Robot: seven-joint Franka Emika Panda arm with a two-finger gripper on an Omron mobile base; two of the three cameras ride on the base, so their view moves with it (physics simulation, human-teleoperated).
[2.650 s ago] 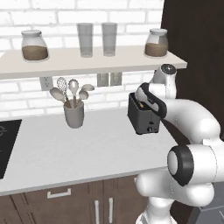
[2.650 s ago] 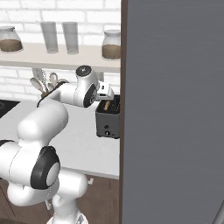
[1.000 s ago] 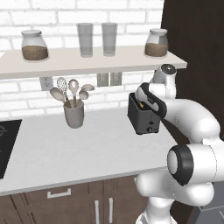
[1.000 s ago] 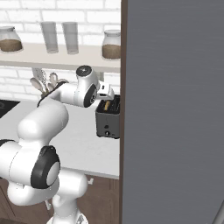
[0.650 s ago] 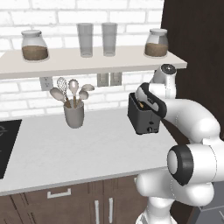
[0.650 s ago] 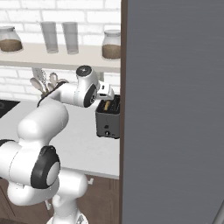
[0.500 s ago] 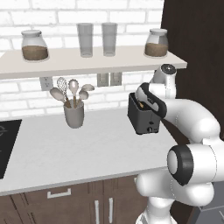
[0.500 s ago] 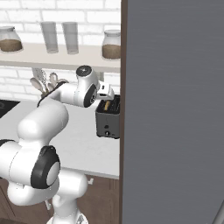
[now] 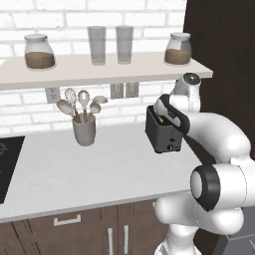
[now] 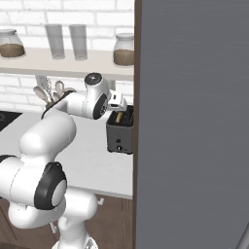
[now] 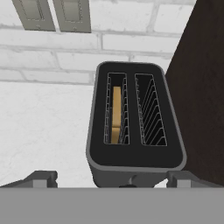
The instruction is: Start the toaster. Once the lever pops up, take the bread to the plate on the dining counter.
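Note:
The dark toaster (image 9: 162,135) (image 10: 120,137) (image 11: 133,127) stands on the pale worktop, close to a tall dark panel on its right. The bread (image 11: 116,114) stands on edge in one slot, low inside it; the other slot holds nothing. A tan sliver of the bread (image 10: 119,118) shows at the slot's top. My gripper (image 9: 166,110) (image 10: 118,104) (image 11: 113,179) hovers just above the toaster and points down at it. It is open wide, its fingertips (image 11: 42,178) apart on either side of the toaster's near end, holding nothing. The plate and the dining counter are out of view.
A grey utensil cup (image 9: 83,132) with spoons and a whisk stands left of the toaster. The shelf (image 9: 99,72) above carries jars and glasses. The dark panel (image 10: 194,121) walls off the right. A black cooktop (image 9: 6,164) lies at the far left.

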